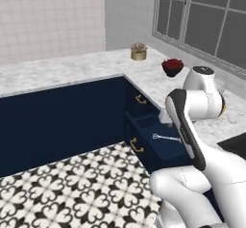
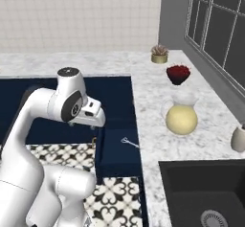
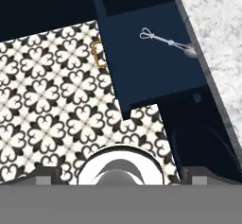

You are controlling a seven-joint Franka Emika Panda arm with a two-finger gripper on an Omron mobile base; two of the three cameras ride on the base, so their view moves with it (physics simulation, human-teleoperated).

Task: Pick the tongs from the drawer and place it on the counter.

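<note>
Patterned floor tiles [image 3: 42,105] lie under the hand. Tongs [image 3: 166,41] rest in the open drawer [image 3: 142,67]. The gripper is open.

In the left base view the bench [image 1: 72,70] runs across the upper half of the frame and turns down the right side. The drawer [image 1: 158,143] stands pulled out at centre right, below the bench edge, with the tongs [image 1: 166,137] lying inside it and the handle [image 1: 136,147] at its lower left. A plant pot [image 1: 139,52] sits on the bench at upper centre; a bowl [image 1: 172,67] sits to its lower right. The floor [image 1: 72,188] fills the lower left.

In the right base view a jug [image 2: 182,117] stands on the bench below the bowl, and the sink [image 2: 206,192] lies at lower right. The tongs lie in the drawer at centre.
</note>
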